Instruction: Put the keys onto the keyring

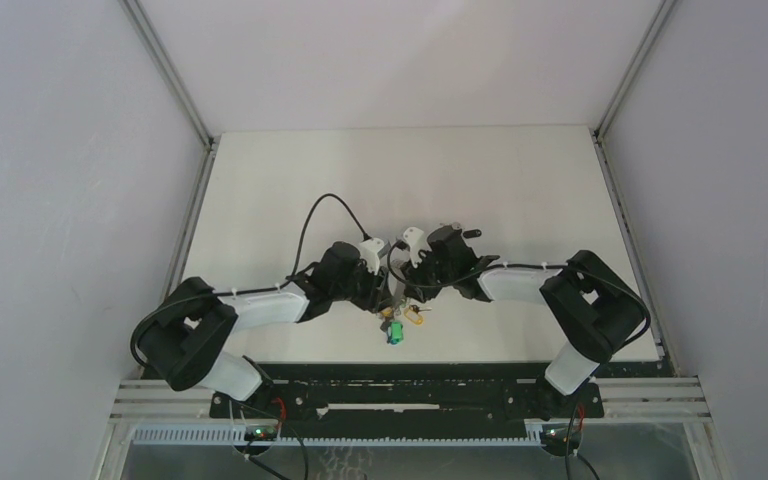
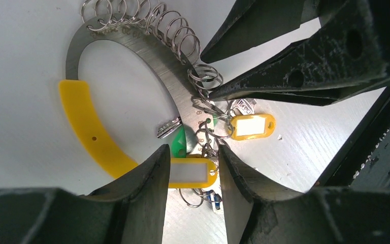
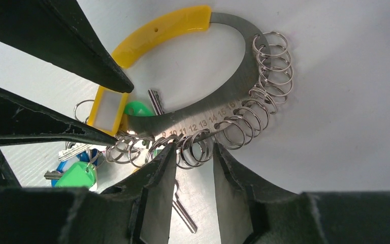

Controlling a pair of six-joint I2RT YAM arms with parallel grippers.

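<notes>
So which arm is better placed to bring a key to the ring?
Left, probably. The left pincer flanks a yellow key tag on both sides, while the right pincer straddles the keyring at its metal band, seemingly steadying it.

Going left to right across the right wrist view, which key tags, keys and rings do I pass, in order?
green tag → yellow tag → loose key → split rings. The green key head is left out because it overlaps the yellow tag and the steel band.
</notes>
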